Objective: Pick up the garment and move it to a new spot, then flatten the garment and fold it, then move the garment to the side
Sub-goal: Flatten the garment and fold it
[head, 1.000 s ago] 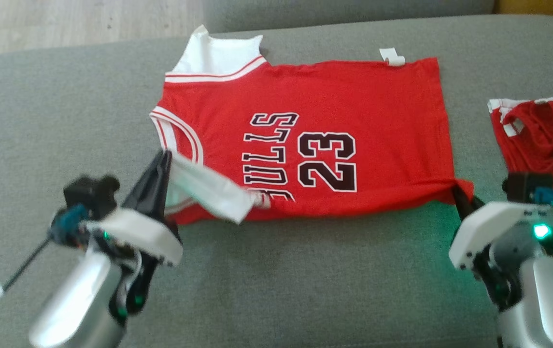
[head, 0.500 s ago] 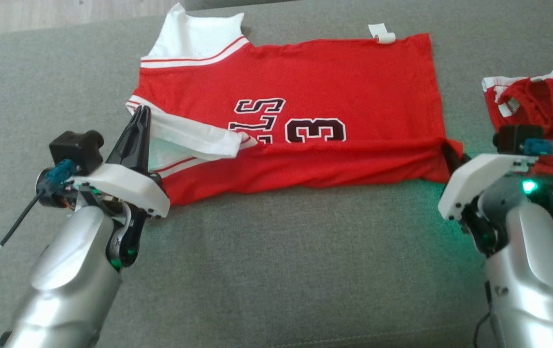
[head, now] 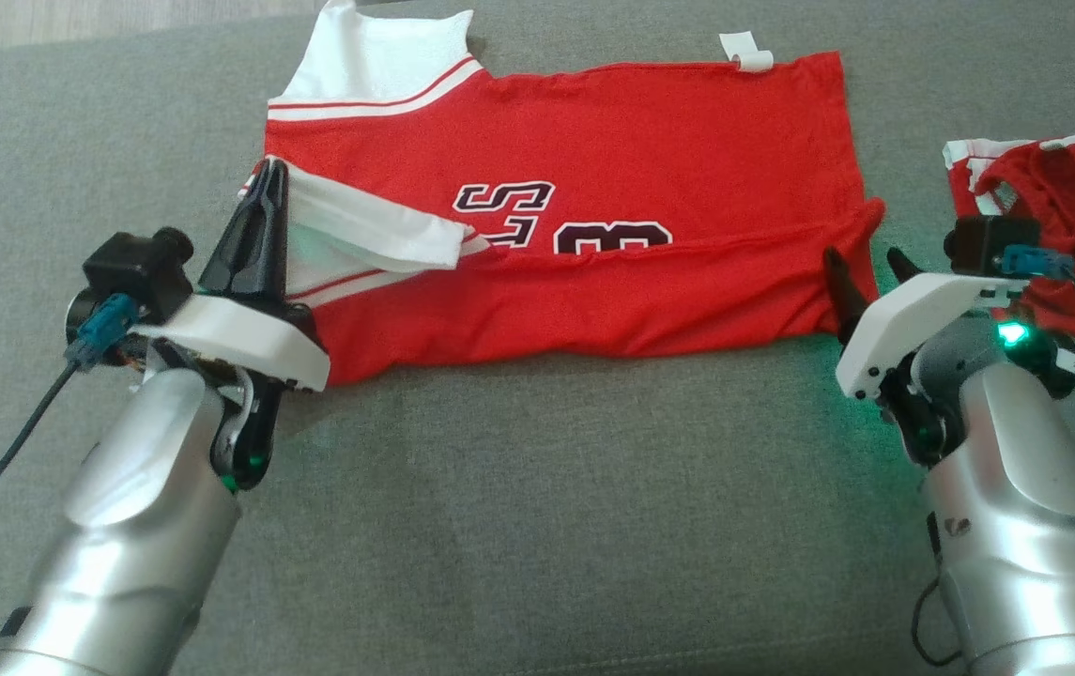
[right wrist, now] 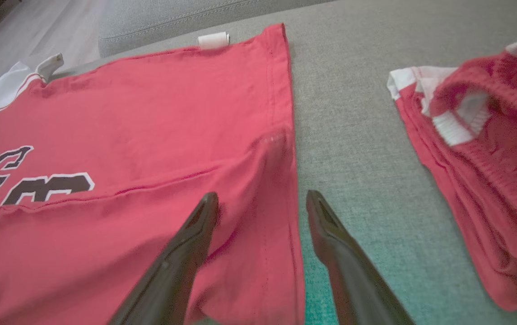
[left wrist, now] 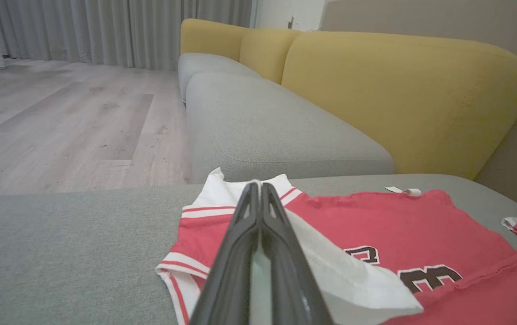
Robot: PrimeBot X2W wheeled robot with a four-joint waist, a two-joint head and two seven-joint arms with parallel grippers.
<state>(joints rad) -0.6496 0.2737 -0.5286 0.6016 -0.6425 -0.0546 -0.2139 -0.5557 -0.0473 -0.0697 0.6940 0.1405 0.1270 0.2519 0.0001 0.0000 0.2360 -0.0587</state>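
Gripping jersey [head: 650, 141] sleeve: left claw [head: 272, 178] | right claw [head: 864, 258] released (straddling folded hem)

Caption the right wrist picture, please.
Open right end effector at the edge of a red jersey, another red garment nearby.

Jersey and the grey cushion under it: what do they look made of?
Jersey: thin, soft knit fabric, possibly cotton or polyester, matte. It creases and folds over limply, and the lettering looks printed on. Grey cushion: coarse woven upholstery cloth, matte, with a flecked weave showing. It is probably padded underneath.
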